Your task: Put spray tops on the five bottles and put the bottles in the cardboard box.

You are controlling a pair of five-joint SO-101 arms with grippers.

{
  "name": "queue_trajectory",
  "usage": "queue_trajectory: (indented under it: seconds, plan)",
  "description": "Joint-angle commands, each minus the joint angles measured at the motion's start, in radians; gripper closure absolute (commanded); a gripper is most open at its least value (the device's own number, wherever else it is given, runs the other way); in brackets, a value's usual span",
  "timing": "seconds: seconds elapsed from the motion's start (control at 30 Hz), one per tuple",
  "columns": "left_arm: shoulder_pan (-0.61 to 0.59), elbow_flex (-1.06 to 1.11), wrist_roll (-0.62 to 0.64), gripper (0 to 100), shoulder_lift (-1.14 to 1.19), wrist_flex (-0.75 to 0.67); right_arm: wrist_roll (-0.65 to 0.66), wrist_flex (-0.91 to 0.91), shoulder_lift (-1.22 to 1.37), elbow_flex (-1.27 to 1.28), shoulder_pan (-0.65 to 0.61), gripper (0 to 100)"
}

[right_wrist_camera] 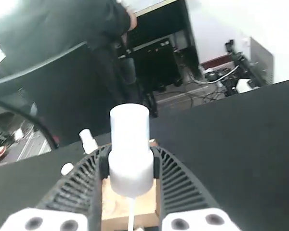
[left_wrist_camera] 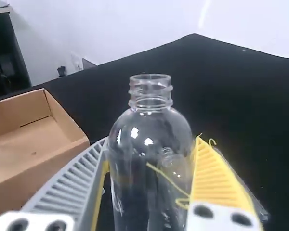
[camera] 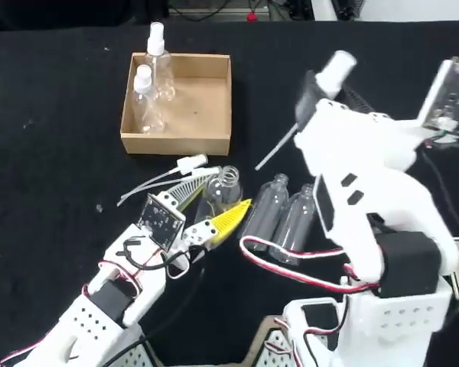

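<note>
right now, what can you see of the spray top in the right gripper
The spray top is white plastic: a round cap over a wider collar, with a thin dip tube trailing below. The right gripper is shut on its collar, holding it tilted in the air above the black table, apart from the bottles.

No text, label, number or sign can be read. The cardboard box [camera: 176, 144], at the far left, has plain brown walls. The clear bottle [left_wrist_camera: 149, 144] and the white spray top [right_wrist_camera: 129, 144] carry no print. Any markings on the circuit board [camera: 162, 218], near left, are too small to read.
</note>
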Motion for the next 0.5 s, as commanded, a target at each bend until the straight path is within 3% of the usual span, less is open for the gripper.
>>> queue_trajectory:
  seconds: [0.0,0.47]
  plan:
    - [0.013,-0.002,0.006,78,-0.015,-0.021,-0.011,-0.086,-0.022,0.031,-0.058,98.6]
    - [0.013,-0.002,0.006,78,-0.017,-0.021,-0.011,-0.347,-0.166,0.377,-0.123,98.6]
